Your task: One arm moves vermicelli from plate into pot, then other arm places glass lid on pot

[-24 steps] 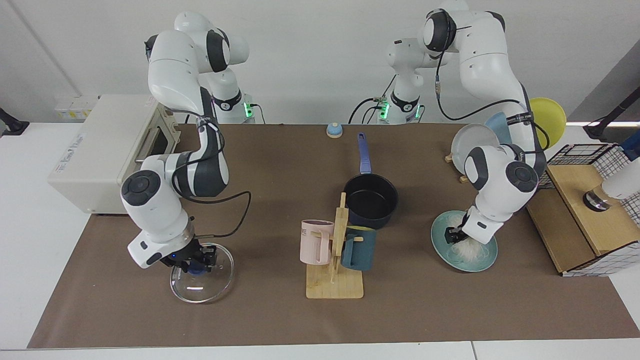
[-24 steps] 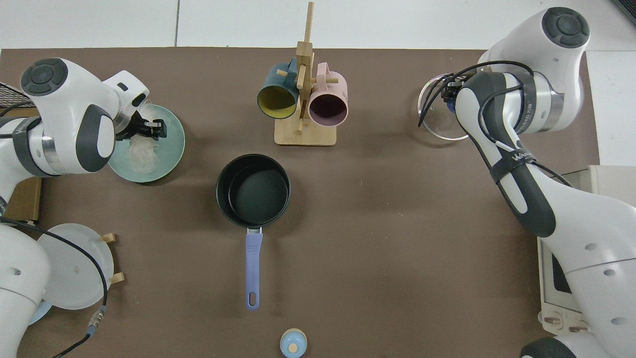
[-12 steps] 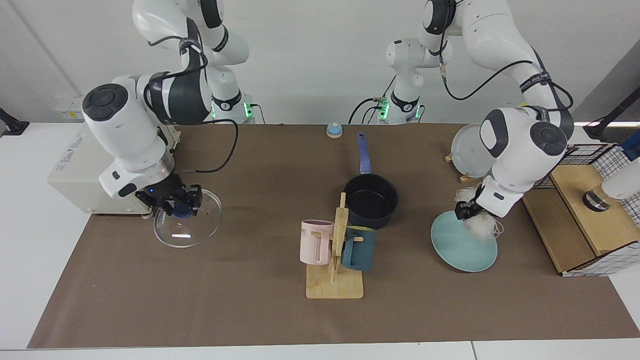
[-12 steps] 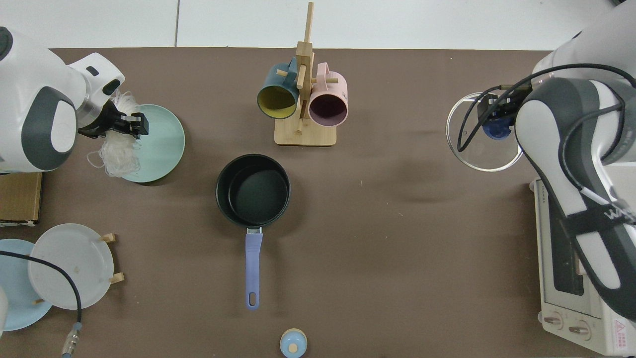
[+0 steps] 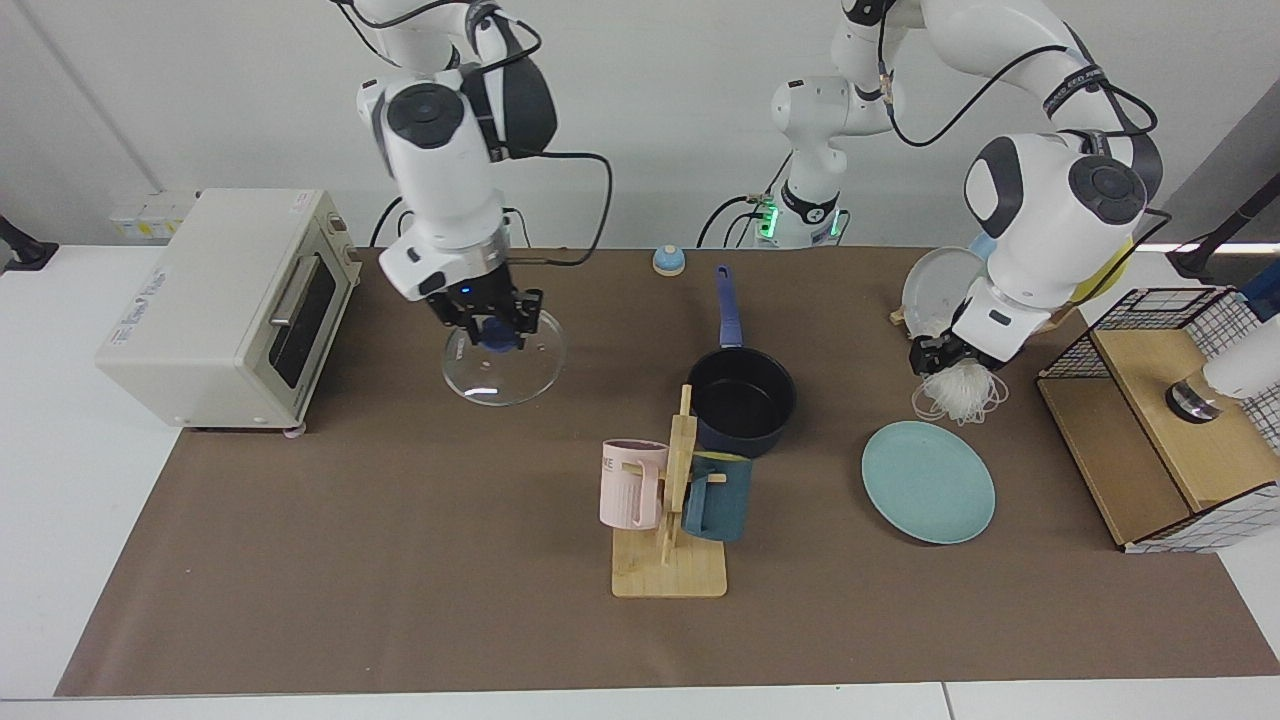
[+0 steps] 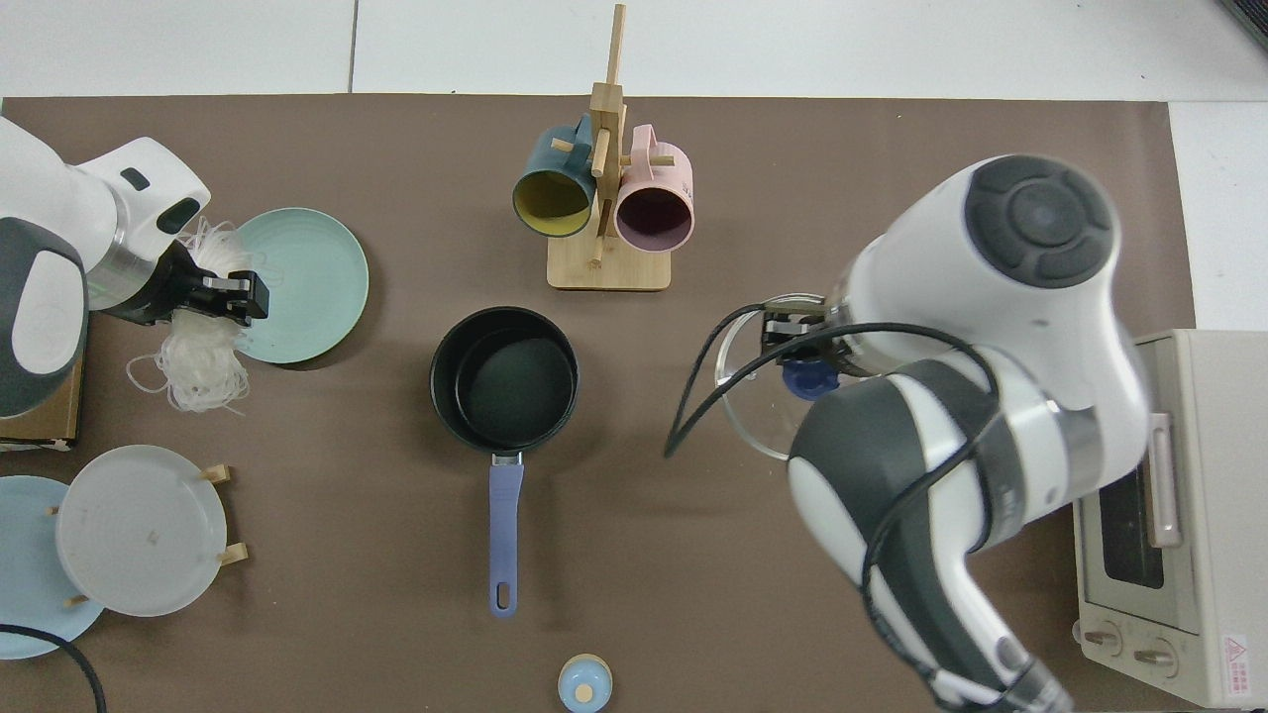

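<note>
My left gripper (image 5: 936,360) is shut on the top of the vermicelli (image 5: 958,398), a whitish bundle hanging in the air behind the teal plate (image 5: 928,482). In the top view the vermicelli (image 6: 196,371) dangles beside the plate (image 6: 309,287), under the left gripper (image 6: 224,295). The plate lies bare on the mat. The navy pot (image 5: 742,400) stands mid-table, black inside, nothing in it, handle pointing to the arm bases. My right gripper (image 5: 492,331) is shut on the blue knob of the glass lid (image 5: 505,368), held aloft some way to the side of the pot (image 6: 505,381). In the top view the right arm covers most of the lid (image 6: 741,396).
A wooden mug rack (image 5: 668,560) with a pink mug (image 5: 630,485) and a dark blue mug (image 5: 716,498) stands just in front of the pot. A toaster oven (image 5: 220,305) sits at one end; a white plate (image 5: 935,290) on a stand and a wire-and-wood box (image 5: 1170,430) at the other.
The left gripper has lifted the vermicelli off the plate and carried it back. The right gripper has raised the lid from the mat and swung it up and toward the table's middle.
</note>
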Motion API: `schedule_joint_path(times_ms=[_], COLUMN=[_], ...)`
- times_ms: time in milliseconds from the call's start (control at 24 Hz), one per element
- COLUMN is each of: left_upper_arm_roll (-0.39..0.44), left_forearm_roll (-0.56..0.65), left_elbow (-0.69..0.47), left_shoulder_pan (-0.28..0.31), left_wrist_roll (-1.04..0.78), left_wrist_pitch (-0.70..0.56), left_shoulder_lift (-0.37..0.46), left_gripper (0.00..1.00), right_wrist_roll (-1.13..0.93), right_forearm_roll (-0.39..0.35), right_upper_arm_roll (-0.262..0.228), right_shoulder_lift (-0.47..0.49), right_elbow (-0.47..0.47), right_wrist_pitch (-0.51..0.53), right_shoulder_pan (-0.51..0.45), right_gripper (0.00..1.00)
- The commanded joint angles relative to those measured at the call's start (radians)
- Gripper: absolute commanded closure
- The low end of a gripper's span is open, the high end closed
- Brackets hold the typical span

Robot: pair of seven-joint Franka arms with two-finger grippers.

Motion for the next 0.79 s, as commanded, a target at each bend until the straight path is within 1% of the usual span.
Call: schedule_joint_path(times_ms=[0,83,167,292,500,750], left_upper_arm_roll=[0.008,0.008,0.008,0.011,0.008,0.011], left_forearm_roll=[-0.009,-0.009,-0.009,-0.009,-0.009,-0.006], left_elbow=[-0.221,-0.281,-0.296,-0.287,-0.247,-0.235], left_shoulder_pan=[-0.02,-0.026,-0.028,-0.03,-0.042,-0.043], left_wrist_roll=[-0.046,-0.049,-0.048,-0.031,-0.043,-0.034], left_wrist_pitch=[0.042,0.071,0.067,0.065,0.079,0.079], left_shoulder_lift=[-0.18,-0.234,-0.256,-0.262,-0.239,-0.228], left_gripper=[1.0,1.0,1.0,1.0,1.0,1.0], right_wrist_roll=[0.158,0.213,0.227,0.227,0.226,0.224], right_forearm_roll=[-0.003,-0.003,-0.005,-0.046,-0.051,-0.052], right_upper_arm_roll=[-0.008,-0.01,-0.011,-0.008,-0.008,-0.008], right_shoulder_lift=[0.037,0.089,0.112,0.112,0.111,0.111], right_elbow=[0.054,0.129,0.166,0.162,0.162,0.16], right_wrist_pitch=[0.018,-0.008,-0.032,-0.039,-0.037,-0.039], right_shoulder_pan=[0.12,0.155,0.167,0.16,0.163,0.158], right_gripper=[1.0,1.0,1.0,1.0,1.0,1.0])
